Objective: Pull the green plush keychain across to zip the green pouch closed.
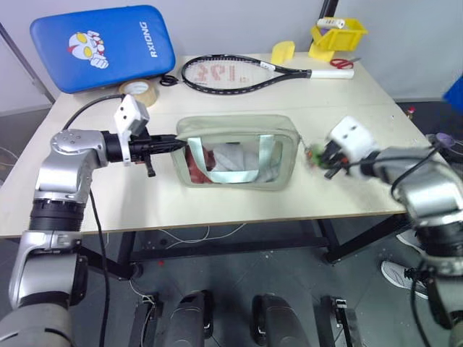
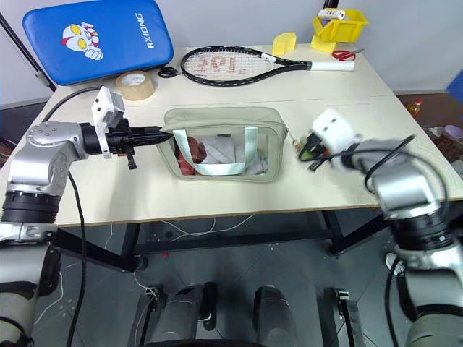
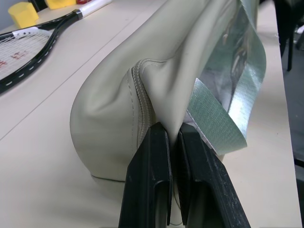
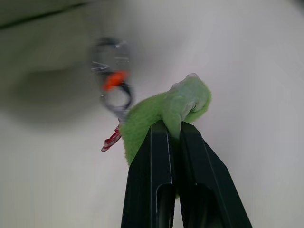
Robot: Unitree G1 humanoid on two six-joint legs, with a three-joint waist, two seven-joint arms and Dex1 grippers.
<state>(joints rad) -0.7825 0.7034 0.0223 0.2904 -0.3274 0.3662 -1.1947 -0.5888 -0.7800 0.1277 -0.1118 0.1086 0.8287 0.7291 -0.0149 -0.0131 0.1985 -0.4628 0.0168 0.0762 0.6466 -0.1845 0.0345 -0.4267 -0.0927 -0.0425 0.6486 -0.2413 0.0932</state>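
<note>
Sage-green pouch [image 1: 239, 148], bright green plush keychain [image 4: 164, 118], blue case [image 1: 101, 45], yellow bin [image 1: 337, 35].

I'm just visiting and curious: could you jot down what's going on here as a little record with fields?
Left end effector: shut on the end of the pale sage-green fabric pouch with a clear window
Right end effector: shut on the small bright green fuzzy plush keychain, at the pouch's other end
Surface: light wooden table
Behind: black racket, tan tape roll

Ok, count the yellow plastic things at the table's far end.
3: a small yellow plastic scoop-like piece beside the racket's throat, another yellow piece under the bin, and the yellow plastic bin at the far right corner, by the red-handled scissors. Others may be hidden.
</note>
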